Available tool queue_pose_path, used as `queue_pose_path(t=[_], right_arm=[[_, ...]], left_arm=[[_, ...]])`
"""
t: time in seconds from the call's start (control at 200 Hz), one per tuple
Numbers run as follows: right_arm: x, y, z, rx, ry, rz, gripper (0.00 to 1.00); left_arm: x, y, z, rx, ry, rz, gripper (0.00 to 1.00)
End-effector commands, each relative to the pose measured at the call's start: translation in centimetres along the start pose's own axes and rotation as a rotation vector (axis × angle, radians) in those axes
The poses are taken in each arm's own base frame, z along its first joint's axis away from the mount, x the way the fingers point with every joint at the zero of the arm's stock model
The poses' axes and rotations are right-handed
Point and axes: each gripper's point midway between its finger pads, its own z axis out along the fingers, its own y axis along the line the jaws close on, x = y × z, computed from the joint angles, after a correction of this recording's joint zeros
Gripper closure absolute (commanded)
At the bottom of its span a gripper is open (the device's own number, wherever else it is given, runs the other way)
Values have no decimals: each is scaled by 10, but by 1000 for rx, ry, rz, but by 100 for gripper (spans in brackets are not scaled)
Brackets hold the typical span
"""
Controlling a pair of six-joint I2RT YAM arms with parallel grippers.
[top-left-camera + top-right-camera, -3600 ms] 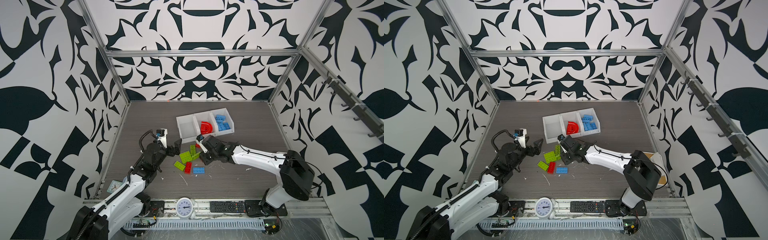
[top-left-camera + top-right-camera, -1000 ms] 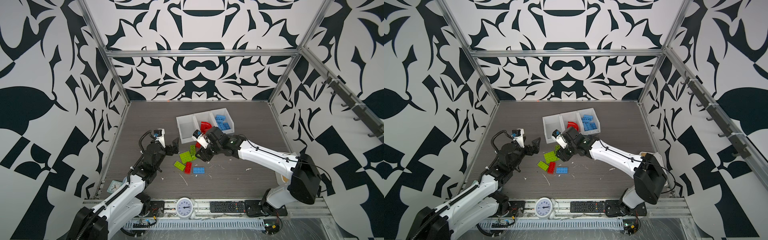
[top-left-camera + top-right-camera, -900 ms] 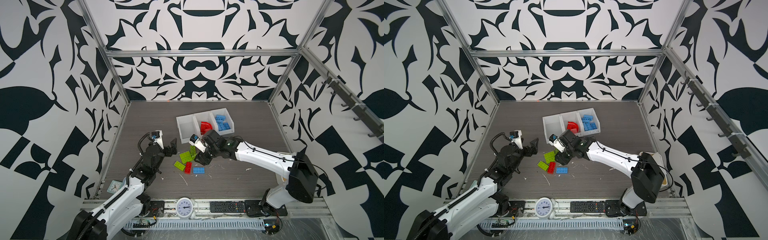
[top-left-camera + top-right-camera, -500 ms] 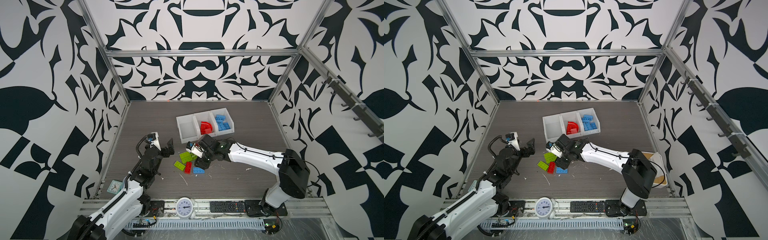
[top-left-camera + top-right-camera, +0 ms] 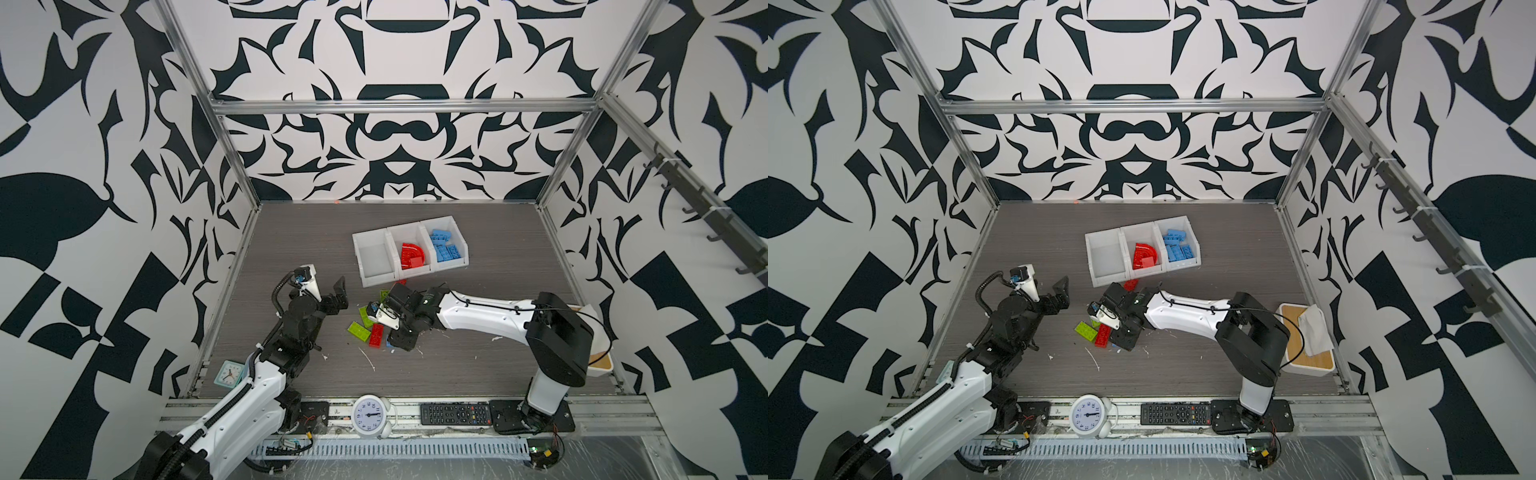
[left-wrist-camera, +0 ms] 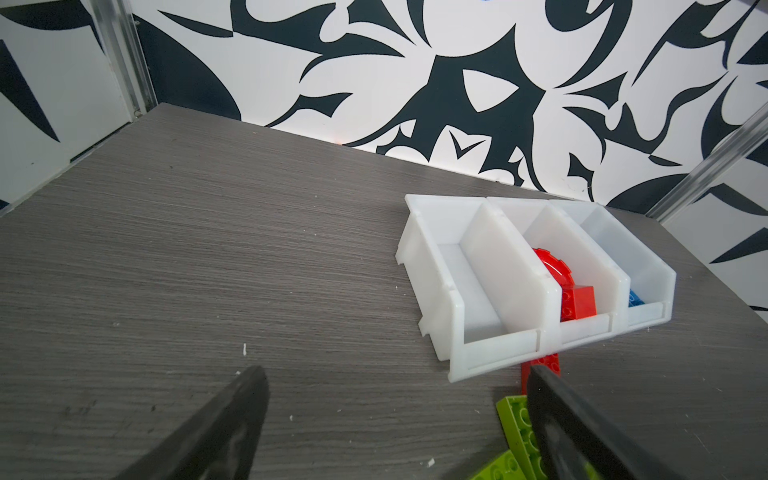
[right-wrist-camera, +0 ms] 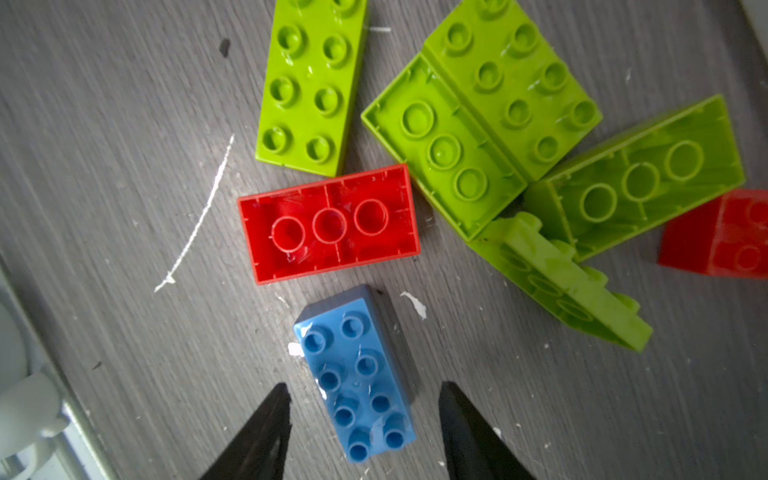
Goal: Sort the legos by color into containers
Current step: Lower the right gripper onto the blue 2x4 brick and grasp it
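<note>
A glossy blue brick, studs up, lies on the grey woodgrain table beside an upturned red brick and lime green bricks, near the white bins. The right gripper points down, jaws apart astride it, not touching. The left gripper hovers spread wide, empty.

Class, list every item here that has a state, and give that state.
left claw, open, empty.
right claw, open, straddling the blue brick, not gripping.
blue brick, studs up, on table.
red brick beside it, upside down.
red bin, holds red pieces.
blue bin, holds blue pieces.
third bin, empty.
</note>
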Motion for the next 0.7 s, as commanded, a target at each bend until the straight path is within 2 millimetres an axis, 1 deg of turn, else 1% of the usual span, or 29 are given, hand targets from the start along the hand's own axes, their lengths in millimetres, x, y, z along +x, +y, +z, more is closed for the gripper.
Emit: queue_pose_path(t=[0.0, 0.15, 0.335, 0.495, 0.695], right_arm=[[-14, 1, -8, 16, -27, -16, 40], [-14, 3, -3, 10, -23, -13, 40], [-9, 6, 5, 10, 4, -16, 41], [-7, 7, 11, 9, 21, -13, 44], [-6, 7, 14, 14, 26, -11, 49]], left_arm=[[-4, 3, 0, -22, -6, -12, 1], [-4, 3, 0, -22, -4, -11, 1], [-5, 4, -2, -24, -10, -12, 1], [-6, 4, -2, -29, -14, -13, 1], [-6, 6, -3, -34, -16, -13, 1]])
